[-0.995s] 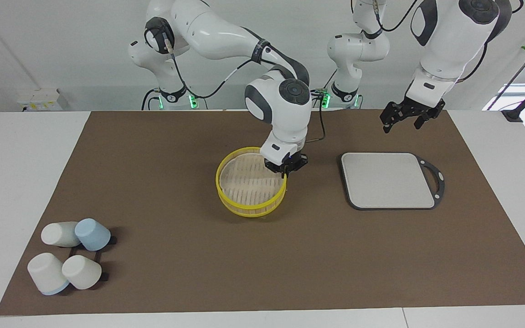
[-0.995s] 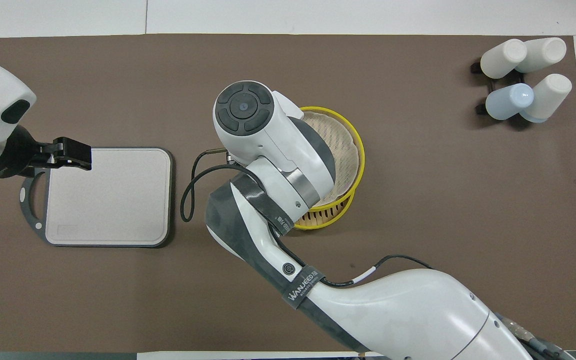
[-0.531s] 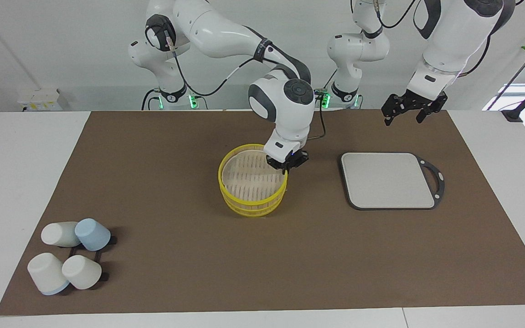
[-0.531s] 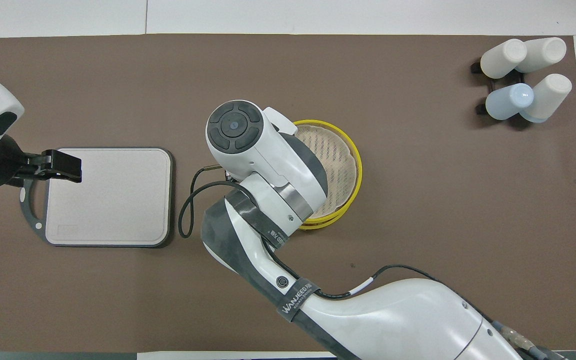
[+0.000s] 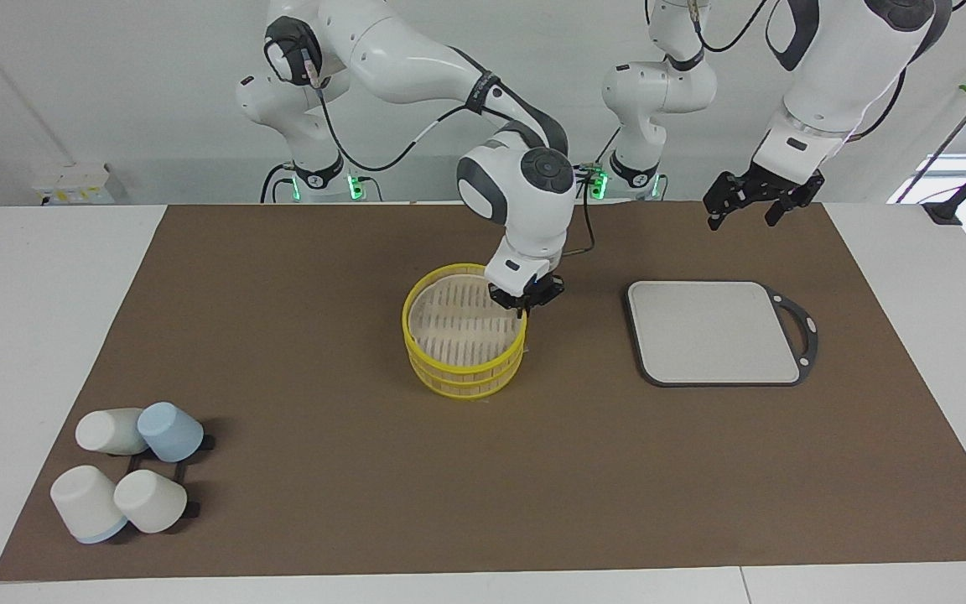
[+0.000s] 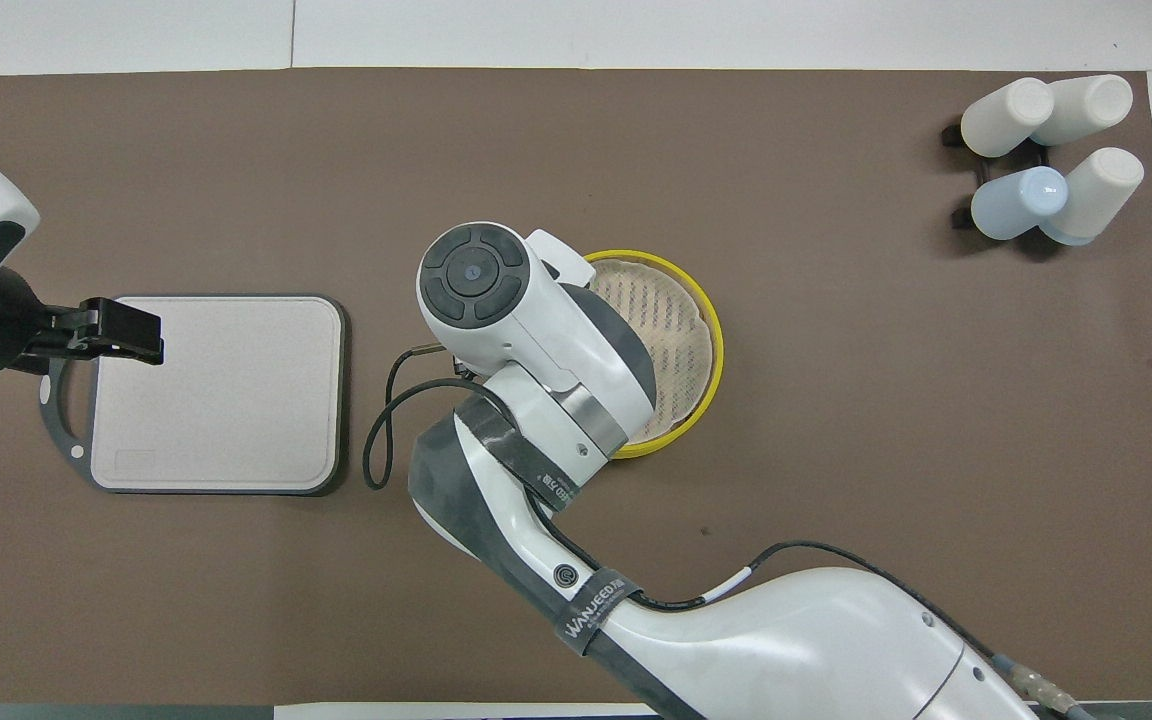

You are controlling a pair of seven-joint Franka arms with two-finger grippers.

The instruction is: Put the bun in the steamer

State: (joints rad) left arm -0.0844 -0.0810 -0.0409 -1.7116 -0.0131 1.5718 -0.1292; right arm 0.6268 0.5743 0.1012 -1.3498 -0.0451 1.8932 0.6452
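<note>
The steamer [image 5: 449, 371] stands mid-mat, its two yellow-rimmed tiers stacked one on the other; it also shows in the overhead view [image 6: 708, 322], half covered by my right arm. Its pale slatted floor [image 5: 454, 323] is bare. My right gripper [image 5: 523, 304] is shut on the upper tier's rim, on the side toward the grey board. The bun is in neither view. My left gripper [image 5: 743, 211] is open and empty, up in the air over the handle end of the board; it also shows in the overhead view [image 6: 126, 333].
A grey square board [image 5: 714, 331] with a black handle lies toward the left arm's end of the table [image 6: 216, 390]. Several white and blue cups [image 5: 127, 474] lie on a black rack at the right arm's end, farther from the robots [image 6: 1046, 160].
The right gripper brought the tilted, offset upper tier level and in line on the lower tier. The left gripper rose a little and drew back toward the robots.
</note>
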